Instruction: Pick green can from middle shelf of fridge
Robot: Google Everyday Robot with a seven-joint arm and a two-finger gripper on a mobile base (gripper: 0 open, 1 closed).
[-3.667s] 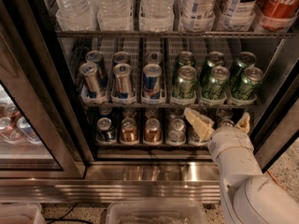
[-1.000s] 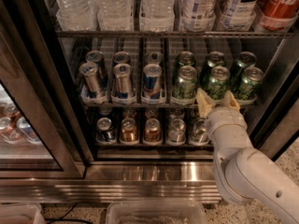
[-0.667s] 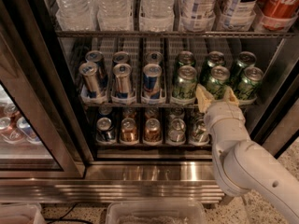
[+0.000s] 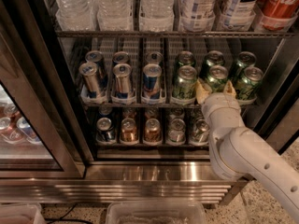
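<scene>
Six green cans stand in the right lanes of the middle shelf (image 4: pixel 140 102) of the fridge (image 4: pixel 44 101). My gripper (image 4: pixel 216 90) is at the shelf's front edge, in front of the middle front green can (image 4: pixel 217 76). It is open, with one tan fingertip (image 4: pixel 202 92) left of the can's base and the other to its right. Whether the fingers touch the can cannot be told. The other front green cans (image 4: pixel 185 82) (image 4: pixel 248 82) stand close on either side. My white arm (image 4: pixel 243 157) reaches in from the lower right.
Blue-and-silver slim cans (image 4: pixel 122 80) fill the shelf's left lanes. Small bronze and silver cans (image 4: pixel 128 129) stand on the shelf below. Bottles (image 4: pixel 112 3) stand on the shelf above. The steel base (image 4: pixel 154 171) and plastic bins (image 4: pixel 154 213) are below. A second cooler (image 4: pixel 14 125) is on the left.
My gripper has moved in around the base of the middle front green can. The cans have not moved.
</scene>
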